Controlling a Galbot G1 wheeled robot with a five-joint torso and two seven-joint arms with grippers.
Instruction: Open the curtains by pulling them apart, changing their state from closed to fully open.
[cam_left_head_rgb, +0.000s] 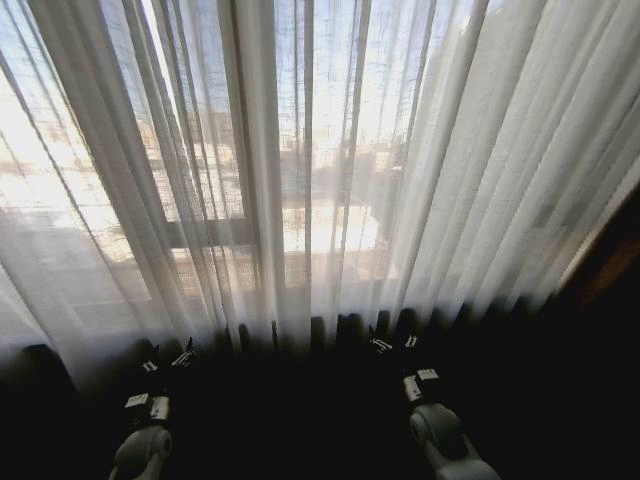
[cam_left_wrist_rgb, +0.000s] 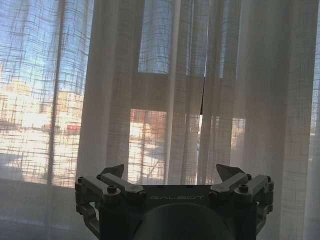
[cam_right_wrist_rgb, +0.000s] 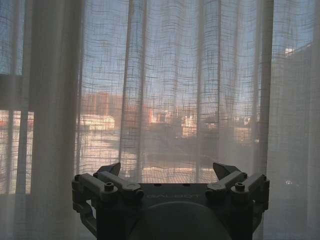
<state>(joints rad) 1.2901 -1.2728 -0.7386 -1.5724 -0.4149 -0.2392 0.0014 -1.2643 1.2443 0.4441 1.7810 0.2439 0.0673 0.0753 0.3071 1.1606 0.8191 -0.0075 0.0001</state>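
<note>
While the curtains (cam_left_head_rgb: 320, 170) hang closed ahead, left tool (cam_left_wrist_rgb: 172, 175) and right tool (cam_right_wrist_rgb: 169, 172) gape — clear of fabric.

The curtains (cam_left_head_rgb: 330, 170) hang straight ahead, spanning the whole view from left to right, with the window frame (cam_left_head_rgb: 205, 232) behind them. Low in front, the left tool (cam_left_head_rgb: 168, 360) sits on the left and the right tool (cam_left_head_rgb: 394, 344) on the right, well apart, both just before the fabric's lower edge. From the left wrist, the left tool (cam_left_wrist_rgb: 171, 175) faces the curtains (cam_left_wrist_rgb: 170, 90), fingers spread, apart from the cloth; a narrow gap (cam_left_wrist_rgb: 203, 97) between panels lies ahead. From the right wrist, the right tool (cam_right_wrist_rgb: 169, 172) likewise faces the curtains (cam_right_wrist_rgb: 170, 85), fingers spread.
</note>
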